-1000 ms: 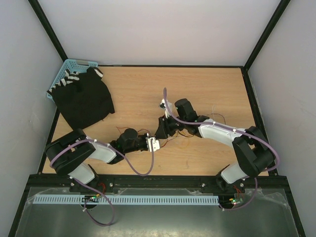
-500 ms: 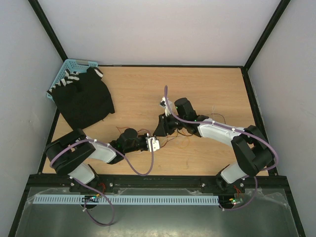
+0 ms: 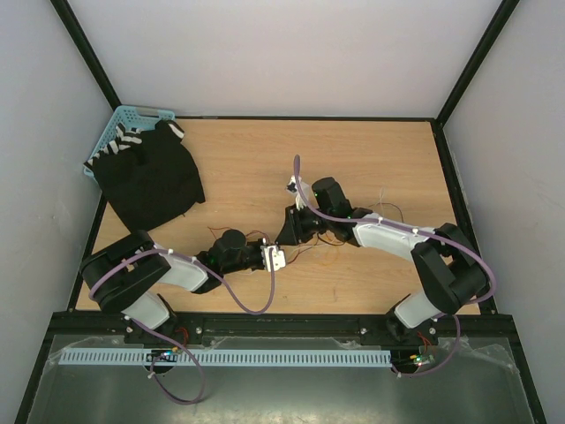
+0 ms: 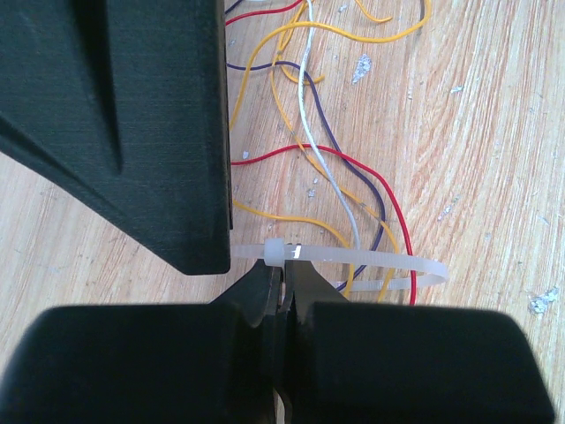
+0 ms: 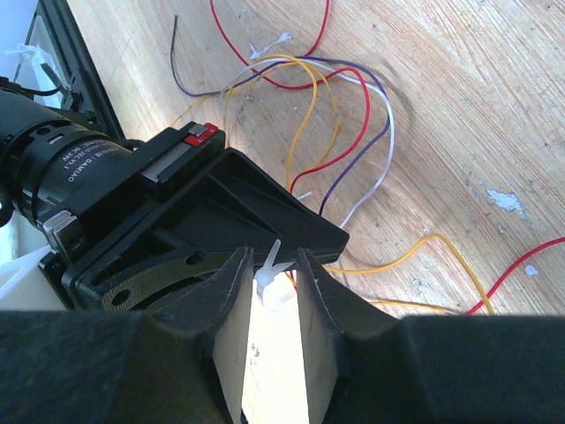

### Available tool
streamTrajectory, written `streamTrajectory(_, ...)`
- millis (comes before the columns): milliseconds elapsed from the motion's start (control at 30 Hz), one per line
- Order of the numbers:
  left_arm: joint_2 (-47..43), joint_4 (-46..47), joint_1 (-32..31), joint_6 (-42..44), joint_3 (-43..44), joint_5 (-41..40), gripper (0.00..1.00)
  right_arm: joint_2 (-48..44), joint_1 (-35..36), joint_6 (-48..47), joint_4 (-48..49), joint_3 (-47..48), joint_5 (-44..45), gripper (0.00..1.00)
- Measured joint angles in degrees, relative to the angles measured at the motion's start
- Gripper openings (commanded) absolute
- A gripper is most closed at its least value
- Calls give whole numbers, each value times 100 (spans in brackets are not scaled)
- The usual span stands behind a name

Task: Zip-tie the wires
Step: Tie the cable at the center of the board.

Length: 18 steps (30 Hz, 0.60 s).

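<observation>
Top external view: the 2 arms reach toward each other over the wooden table, and the left gripper and right gripper sit just beside one another near the table's middle. The wires lie as a thin loose tangle on the wood around and to the right of the grippers. At the far left corner a black cloth is draped partly over a light blue basket, well apart from the work.

From the left wrist, the left fingers are pressed fully together, and their seam meets the zip tie right at its square head, pinching it there. The pale strap runs from the head to the right, bends round and comes back underneath, making a flat loop that is held up off the table. Red, yellow, purple and white strands pass through that loop; the rest of the strands curl away over the wood above it. The black body of the right gripper fills the upper left of this view, its edge just beside the zip tie's head.

From the right wrist, the 2 right fingers stand a little apart, 1 on each side of a white end of the zip tie, with a thin pale tip poking up above it. Only slim gaps show at either side, and I cannot tell whether the pads press on it. The left gripper's black housing lies directly behind, and the coloured strands loop across the table beyond.
</observation>
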Motion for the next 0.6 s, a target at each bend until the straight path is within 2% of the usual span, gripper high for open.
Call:
streamTrajectory(400,0,2,0,-2,0,-7,0,74,0,31,107,-81,-4,34)
streamTrajectory(600,0,2,0,0,0,-13,0,109,0,136,249,-140,-116,31)
